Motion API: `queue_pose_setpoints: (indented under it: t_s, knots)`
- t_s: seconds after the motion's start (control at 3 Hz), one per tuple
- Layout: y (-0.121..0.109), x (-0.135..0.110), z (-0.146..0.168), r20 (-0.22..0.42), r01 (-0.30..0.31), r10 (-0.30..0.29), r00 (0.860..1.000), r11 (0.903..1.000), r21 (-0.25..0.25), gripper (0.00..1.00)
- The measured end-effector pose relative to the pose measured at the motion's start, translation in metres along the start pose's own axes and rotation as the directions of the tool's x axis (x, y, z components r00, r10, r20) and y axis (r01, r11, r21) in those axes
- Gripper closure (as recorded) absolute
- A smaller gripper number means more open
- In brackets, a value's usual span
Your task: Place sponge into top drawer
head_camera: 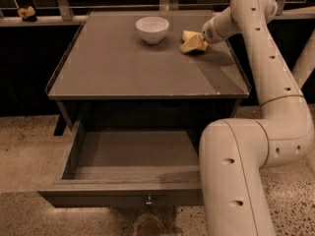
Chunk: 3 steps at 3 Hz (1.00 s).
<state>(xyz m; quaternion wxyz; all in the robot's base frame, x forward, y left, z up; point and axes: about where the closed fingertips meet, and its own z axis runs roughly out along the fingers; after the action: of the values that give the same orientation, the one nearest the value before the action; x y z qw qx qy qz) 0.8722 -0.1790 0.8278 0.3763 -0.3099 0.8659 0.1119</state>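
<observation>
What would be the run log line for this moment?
gripper: at sponge, tabletop far right | sponge: on tabletop, right of white bowl | top drawer: open | placing: not yet done

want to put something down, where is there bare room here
Bare: the front half of the tabletop, nearer than the white bowl and sponge, and the floor of the open top drawer beside the arm. Crowded: back right, where the gripper meets the sponge.
</observation>
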Motion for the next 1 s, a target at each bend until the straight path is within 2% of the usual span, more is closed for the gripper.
queue_pose_setpoints:
  t_s: [0.67, 1.0]
  knots:
    - [0.001, -0.003, -0.004, 0.000, 0.000, 0.000, 1.000, 1.0000, 0.000, 1.00]
    - [-0.007, 0.003, -0.031, -0.012, 0.032, -0.032, 0.999, 0.9994, 0.014, 1.00]
